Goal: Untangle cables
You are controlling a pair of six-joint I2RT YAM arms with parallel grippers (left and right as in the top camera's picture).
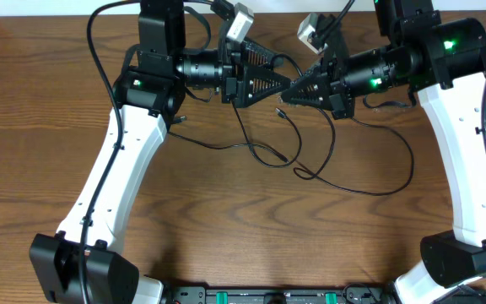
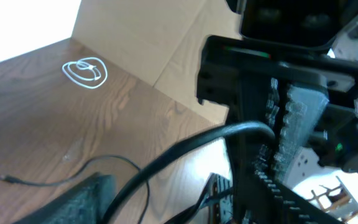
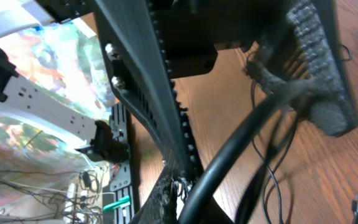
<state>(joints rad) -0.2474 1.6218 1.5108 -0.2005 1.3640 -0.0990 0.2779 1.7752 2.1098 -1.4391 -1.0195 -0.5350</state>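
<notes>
Thin black cables (image 1: pixel 260 152) lie looped across the wooden table (image 1: pixel 40 127), one wide loop (image 1: pixel 369 190) reaching right. A small plug (image 1: pixel 281 111) lies on the table below the grippers. My two grippers meet tip to tip at the top centre. The left gripper (image 1: pixel 282 71) is open, its fingers spread beside the right gripper's tip. The right gripper (image 1: pixel 288 91) is shut, and in its wrist view thin black cable strands (image 3: pixel 180 184) sit pinched at its tip (image 3: pixel 174 194). The left wrist view shows a white cable (image 2: pixel 86 71) coiled far off and a black cable (image 2: pixel 73 169) on the table.
The held black cable crosses the left wrist view, and it also crosses the right wrist view. Both white arms (image 1: pixel 125 160) stand at the table's sides. A black rail (image 1: pixel 268 295) runs along the front edge.
</notes>
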